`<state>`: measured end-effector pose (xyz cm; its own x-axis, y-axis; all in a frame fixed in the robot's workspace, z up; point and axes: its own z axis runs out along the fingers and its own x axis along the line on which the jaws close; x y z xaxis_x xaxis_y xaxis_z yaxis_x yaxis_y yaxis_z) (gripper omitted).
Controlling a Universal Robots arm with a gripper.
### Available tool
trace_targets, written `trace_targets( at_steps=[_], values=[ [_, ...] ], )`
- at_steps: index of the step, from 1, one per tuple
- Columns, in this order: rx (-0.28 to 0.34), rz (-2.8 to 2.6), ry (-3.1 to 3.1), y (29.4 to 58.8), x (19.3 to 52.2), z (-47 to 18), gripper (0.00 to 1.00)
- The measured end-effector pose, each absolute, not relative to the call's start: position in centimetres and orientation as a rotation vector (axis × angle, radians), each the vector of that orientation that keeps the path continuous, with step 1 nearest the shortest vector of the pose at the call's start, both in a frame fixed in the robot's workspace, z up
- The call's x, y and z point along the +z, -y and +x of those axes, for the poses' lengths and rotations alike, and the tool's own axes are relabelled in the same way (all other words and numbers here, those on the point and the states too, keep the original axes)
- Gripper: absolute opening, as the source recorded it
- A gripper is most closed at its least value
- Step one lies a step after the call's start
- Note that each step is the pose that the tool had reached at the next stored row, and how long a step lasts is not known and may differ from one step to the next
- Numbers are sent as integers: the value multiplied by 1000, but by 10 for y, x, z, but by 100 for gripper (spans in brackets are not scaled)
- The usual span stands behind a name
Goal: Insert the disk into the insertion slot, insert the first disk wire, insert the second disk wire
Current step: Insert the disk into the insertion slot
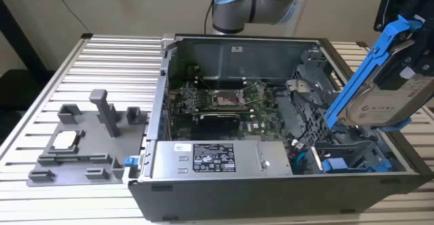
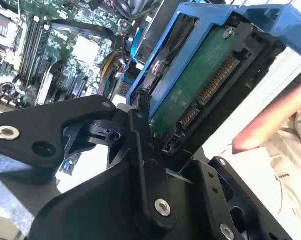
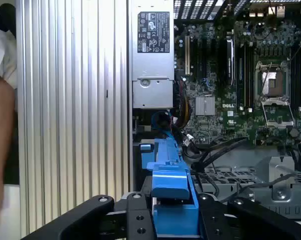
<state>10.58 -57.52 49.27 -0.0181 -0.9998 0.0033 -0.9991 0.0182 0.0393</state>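
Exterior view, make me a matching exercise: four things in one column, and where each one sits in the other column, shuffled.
Things:
1. disk
2. power-supply box
3. grey fixture
4. motherboard

Places:
A. on the slatted table, at the exterior view's left of the case
B. raised and tilted in the air, at the exterior view's right
C. flat on the floor, mid-case
D. along the case's near wall, label up

Pairs: 1-B, 2-D, 3-A, 4-C

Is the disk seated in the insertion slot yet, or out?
Out. The gripper holds the disk tilted in the air over the open case, clear of the insertion slot below it.
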Motion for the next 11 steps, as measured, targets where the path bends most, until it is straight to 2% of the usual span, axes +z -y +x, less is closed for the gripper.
trace_targets(
  at_steps=[11],
  values=[
    [-40, 2180, 2220, 575, 490, 106, 33]
  ],
)
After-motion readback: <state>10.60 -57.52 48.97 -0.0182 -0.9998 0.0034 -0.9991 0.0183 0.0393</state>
